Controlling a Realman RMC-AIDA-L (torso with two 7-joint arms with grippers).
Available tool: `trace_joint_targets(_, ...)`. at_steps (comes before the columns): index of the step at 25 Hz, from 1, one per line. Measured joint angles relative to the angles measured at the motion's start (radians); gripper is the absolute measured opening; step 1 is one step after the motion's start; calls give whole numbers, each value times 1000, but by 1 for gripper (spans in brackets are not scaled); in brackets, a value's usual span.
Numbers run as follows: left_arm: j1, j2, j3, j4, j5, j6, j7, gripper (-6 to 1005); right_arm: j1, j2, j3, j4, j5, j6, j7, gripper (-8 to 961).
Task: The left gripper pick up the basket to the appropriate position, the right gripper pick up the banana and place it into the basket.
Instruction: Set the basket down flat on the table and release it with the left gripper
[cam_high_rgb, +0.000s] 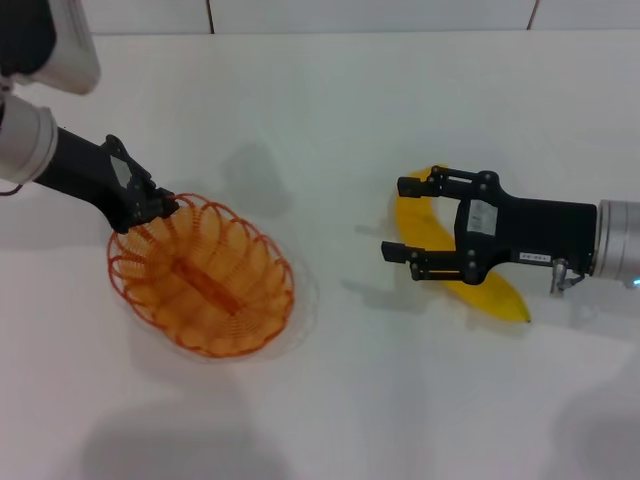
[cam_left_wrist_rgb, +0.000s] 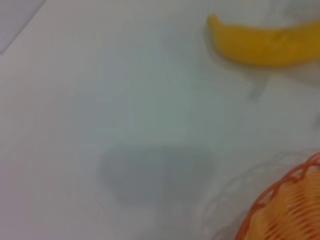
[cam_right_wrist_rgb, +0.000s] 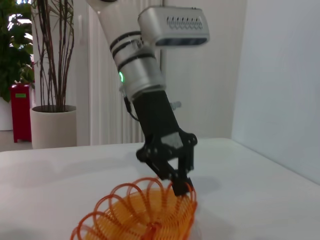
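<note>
Resting lower left: basket (cam_high_rgb: 203, 277), rim pinched by left gripper (cam_high_rgb: 160, 208). Hovering right of centre: right gripper (cam_high_rgb: 402, 217), fingers spread above banana (cam_high_rgb: 440, 250) on table (cam_high_rgb: 330, 110); best lowered squarely before closing.

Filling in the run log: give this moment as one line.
left gripper: shut on basket rim | right gripper: open, above banana | banana: on table, outside basket
</note>
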Motion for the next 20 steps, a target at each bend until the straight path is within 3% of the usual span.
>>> trace_joint_targets(4,17,23,-55,34,-71,111,-74,48,-2,-1,2,0,0,0,0,797)
trace_joint_targets(7,41,23,-83,70,-113,135,-152,45,-4,-1,4,0,0,0,0,796)
trace_joint_targets(14,53,-13,-88,48,-120,5,-339,37,3,0,4,0,2,0,0,796)
trace_joint_targets(20,6,-12,-89,-112,-133,-116,-373,35,11,3,4,8,2,14,0,796)
